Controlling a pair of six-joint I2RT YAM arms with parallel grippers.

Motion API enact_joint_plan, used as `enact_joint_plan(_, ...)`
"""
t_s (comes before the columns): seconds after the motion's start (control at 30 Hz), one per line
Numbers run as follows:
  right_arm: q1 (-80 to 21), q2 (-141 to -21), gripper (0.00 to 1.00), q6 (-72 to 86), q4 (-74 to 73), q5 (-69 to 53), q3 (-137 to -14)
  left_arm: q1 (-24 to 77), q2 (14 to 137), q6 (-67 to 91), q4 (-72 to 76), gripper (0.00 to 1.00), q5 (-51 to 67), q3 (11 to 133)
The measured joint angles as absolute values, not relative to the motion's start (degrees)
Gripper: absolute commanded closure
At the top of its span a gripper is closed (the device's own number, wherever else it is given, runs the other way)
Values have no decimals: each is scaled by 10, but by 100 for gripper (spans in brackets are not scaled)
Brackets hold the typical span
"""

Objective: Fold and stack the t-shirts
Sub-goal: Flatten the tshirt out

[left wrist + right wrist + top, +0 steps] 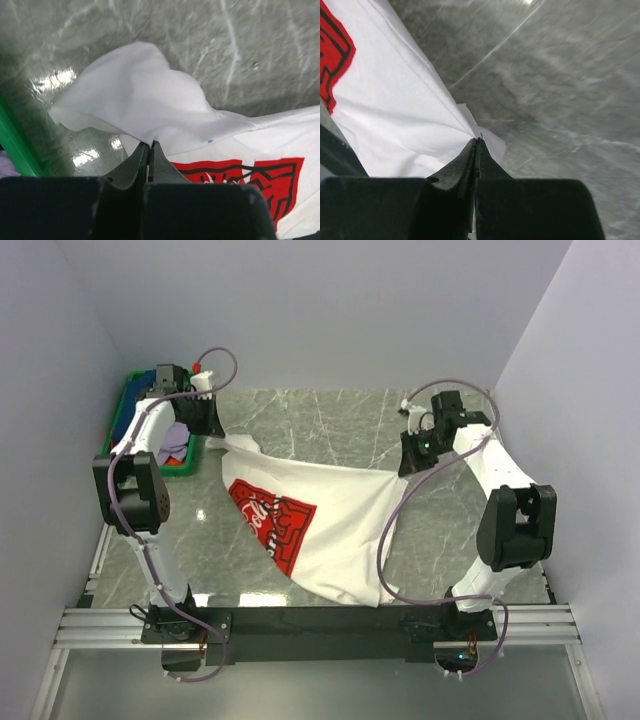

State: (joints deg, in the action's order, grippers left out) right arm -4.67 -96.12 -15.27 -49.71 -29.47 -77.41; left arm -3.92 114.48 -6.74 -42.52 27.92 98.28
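Clenched black fingertips fill the front of each wrist view. The left gripper (149,145) pinches a white shirt (335,520) at one corner, and the right gripper (476,142) pinches another. Between them the held edge runs taut, side to side across the table (330,415). Its left end is a little farther from the bases, just beside the green crate (122,415). From that edge the cloth sags toward the bases, red print showing. Both arms stand with elbows high and out, wrists turned inward. Laying the shirt flat looks to me like lowering both ends together.
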Motion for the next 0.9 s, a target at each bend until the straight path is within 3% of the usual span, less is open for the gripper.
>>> enact_joint_plan(0.23,-49,-928,100,-185,-515,-270,-812,-43,1091,-53,-398,100,303,973)
enact_joint_plan(0.47,-188,-765,100,-229,-523,-264,-664,-84,1020,-67,-391,100,308,881)
enact_joint_plan(0.5,-222,-748,90,-232,-525,-261,-639,-90,1018,-70,-389,100,307,869)
enact_joint_plan(0.6,-310,-725,33,-231,-522,-240,-575,-104,1018,-84,-390,100,300,833)
enact_joint_plan(0.63,-334,-726,26,-228,-529,-235,-562,-106,1018,-88,-392,100,298,822)
enact_joint_plan(0.77,-356,-736,23,-224,-536,-217,-563,-105,1018,-98,-398,99,295,806)
enact_joint_plan(0.9,-353,-737,27,-207,-529,-194,-576,-104,1018,-101,-396,100,295,806)
